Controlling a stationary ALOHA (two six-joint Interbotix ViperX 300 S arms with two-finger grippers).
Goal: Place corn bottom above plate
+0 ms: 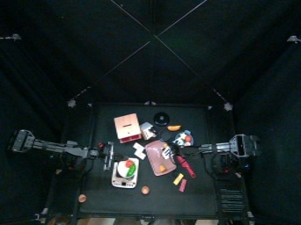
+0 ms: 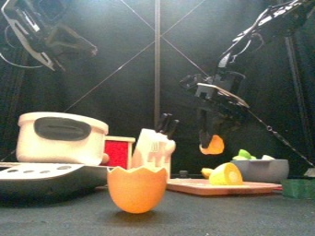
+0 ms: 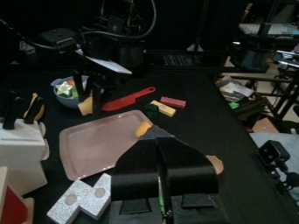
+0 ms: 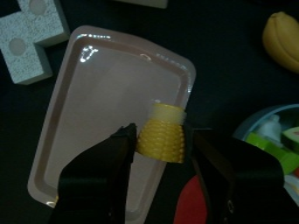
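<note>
My right gripper (image 4: 163, 144) is shut on the yellow corn bottom (image 4: 163, 136) and holds it upright over the pink plate (image 4: 105, 105). In the front view the corn bottom (image 2: 213, 144) hangs in the right gripper (image 2: 212, 138) a short way above the plate (image 2: 227, 188). From the left wrist view, the corn bottom (image 3: 86, 103) hangs above the plate's (image 3: 100, 144) far end. My left gripper (image 3: 176, 149) is shut and empty, high above the white pot, left of the plate. In the top view the left arm (image 1: 70, 150) reaches in from the left.
A bowl of vegetables (image 2: 260, 168) and a banana (image 4: 281, 35) lie beside the plate. White blocks (image 4: 35, 39), a red box (image 2: 120, 150), a white pot (image 2: 62, 138), an orange eggshell cup (image 2: 136, 189) and a red utensil (image 3: 128, 99) crowd the table.
</note>
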